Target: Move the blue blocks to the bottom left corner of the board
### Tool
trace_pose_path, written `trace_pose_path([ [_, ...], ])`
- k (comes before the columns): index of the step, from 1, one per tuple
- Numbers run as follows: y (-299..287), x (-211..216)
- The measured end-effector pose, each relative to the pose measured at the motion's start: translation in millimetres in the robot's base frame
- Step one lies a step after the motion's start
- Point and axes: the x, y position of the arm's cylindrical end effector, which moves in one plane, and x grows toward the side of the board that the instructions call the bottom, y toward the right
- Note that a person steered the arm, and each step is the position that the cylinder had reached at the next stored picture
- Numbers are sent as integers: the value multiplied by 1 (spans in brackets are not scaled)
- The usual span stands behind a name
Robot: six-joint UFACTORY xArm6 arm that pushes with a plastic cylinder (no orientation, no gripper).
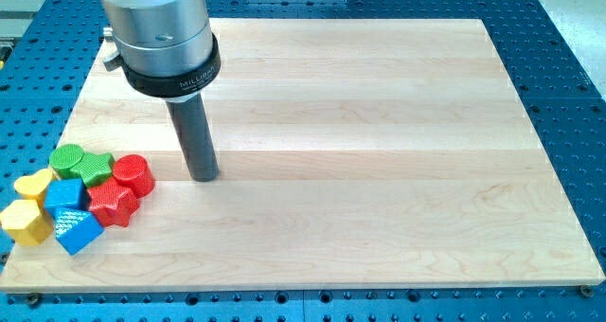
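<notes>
Blue blocks (pixel 71 218) sat in the bottom-left cluster, just left of and below my tip (pixel 204 177), the end effector, a bare rod holding nothing. Red (pixel 133 174), green (pixel 80 162) and yellow blocks (pixel 28 208) crowded against them on the table (pixel 379 170).

A red cylinder (pixel 133 174) stands near my tip (pixel 204 177), toward the view's left. Beyond it cluster a ridged red block (pixel 111 202), a green cylinder (pixel 68 158) and a lobed green block (pixel 95 166). Two yellow blocks (pixel 36 184) (pixel 26 222) lie farthest from the tip.
</notes>
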Motion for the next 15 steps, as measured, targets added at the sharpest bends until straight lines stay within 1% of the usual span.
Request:
trace_pose_path([
  [2,1,1],
  [3,1,-13],
  [4,34,33],
  [5,-13,123],
  [6,-63,126],
  [7,-179,126],
  [8,-189,119],
  [9,-188,71],
  [10,-173,51],
  [11,-157,31],
  [12,-151,26],
  [13,-103,8],
  [14,-62,3],
  [15,-37,-17],
])
